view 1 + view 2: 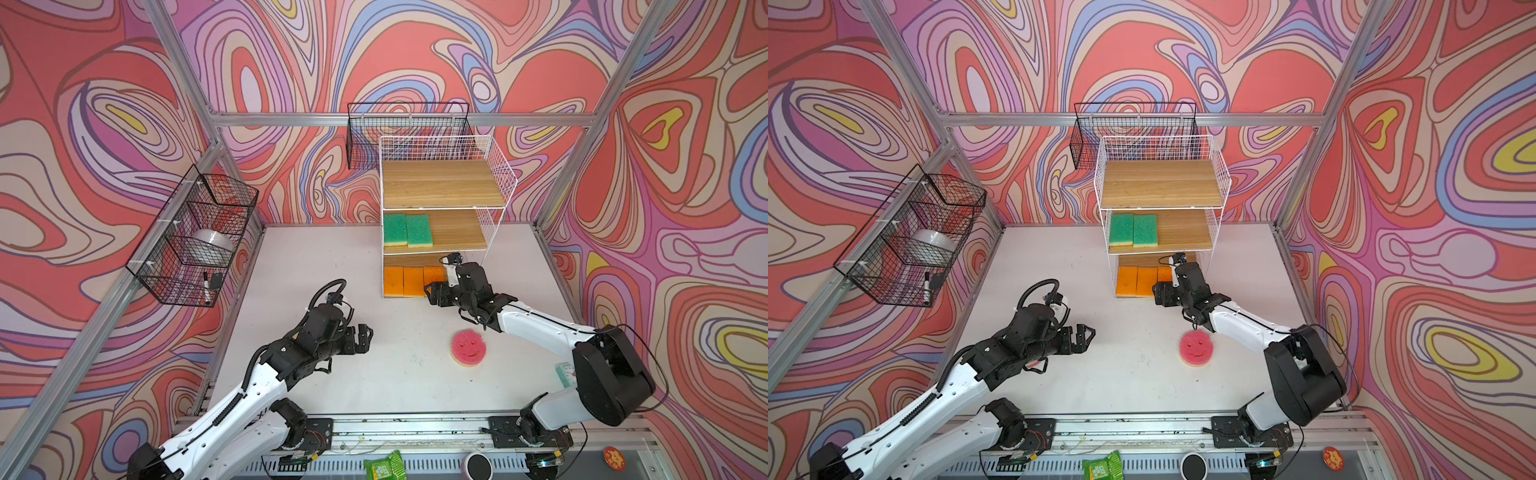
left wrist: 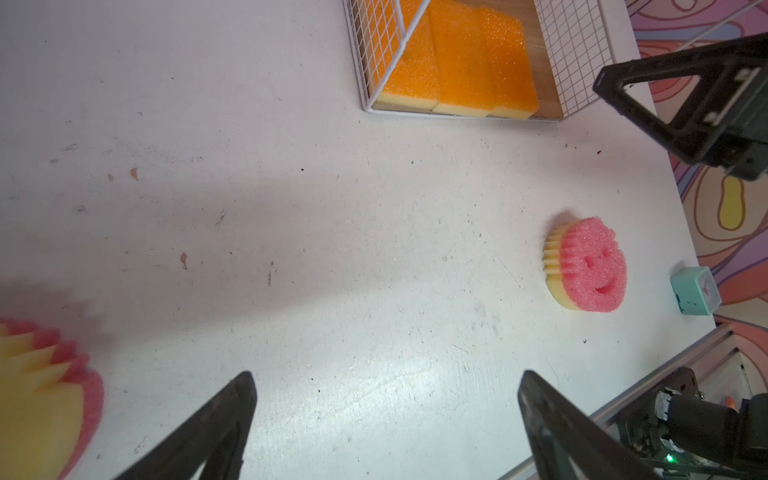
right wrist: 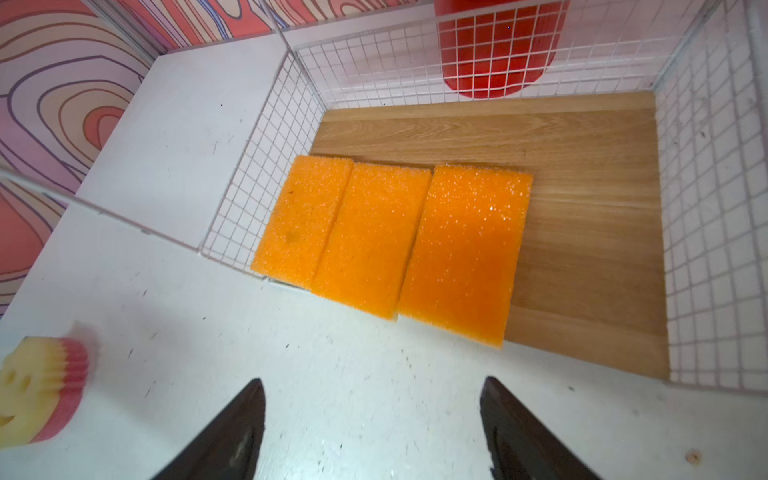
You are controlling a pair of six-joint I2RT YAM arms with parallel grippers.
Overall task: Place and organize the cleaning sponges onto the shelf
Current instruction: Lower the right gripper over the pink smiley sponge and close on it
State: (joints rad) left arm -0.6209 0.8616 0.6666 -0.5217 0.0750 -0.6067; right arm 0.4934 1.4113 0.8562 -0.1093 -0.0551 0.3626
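Take the white table (image 1: 316,266) in both top views as a clock face. The shelf (image 1: 440,183) stands at its 12-to-1 o'clock edge, with the top board bare. A black wire basket (image 1: 195,237) hangs on the wall at 9 o'clock.

The left gripper (image 1: 363,336) hovers near the centre, toward 8 o'clock, its jaws spread wide with nothing between them. The right gripper (image 3: 374,419) is low at 2 o'clock, at the open front of the shelf's bottom tier. Its jaws stand apart and empty, near the orange sponges (image 1: 405,281) but not touching them.

Those three lie side by side, touching, scouring face up, on the 9 o'clock half of the bottom board. Two green sponges (image 1: 407,229) lie side by side on the 9 o'clock half of the middle board.

The pink smiley sponge (image 1: 468,348) lies face up on the table at 4 o'clock — well apart from both grippers. A second smiley sponge (image 3: 37,390), yellow face up, shows blurred at the frame edge in both wrist views — mostly hidden in both top views.
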